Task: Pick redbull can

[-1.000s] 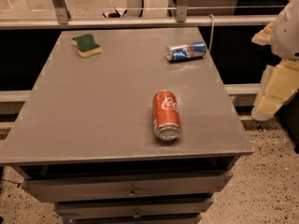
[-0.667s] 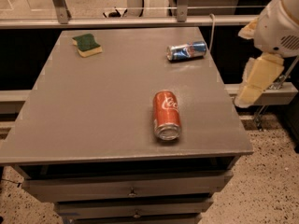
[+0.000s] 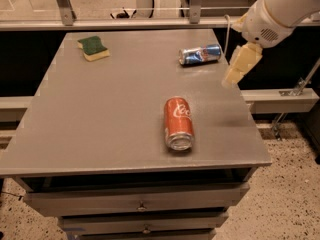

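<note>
1. Gripper [image 3: 234, 75]: cream-coloured, it hangs in the air over the right edge of the table [image 3: 100, 114], toward the far side. It slants down and to the left from a white arm [image 3: 280, 11] that enters at the upper right corner. It touches none of the objects, and it is open.
2. Redbull can [image 3: 200, 54]: slim, blue and silver with a red mark at its middle. It lies on its side in the far right part of the tabletop, with its long axis running roughly left to right. It sits near the gripper, to the gripper's left and a little farther back, and clear of it.
3. Coca-Cola can [image 3: 179, 123]: red and wider than the redbull can. It lies on its side right of centre toward the front, with one silver end facing the camera. It is well apart from the redbull can.
4. Sponge [image 3: 93, 47]: green on top and yellow beneath, it lies flat near the far left corner.
5. Table: a grey, flat top with drawers [image 3: 140, 204] below the front edge, each with a small knob.
6. Surroundings: a metal rail [image 3: 150, 23] runs behind the table, and a speckled floor [image 3: 280, 204] shows at the lower right.
</note>
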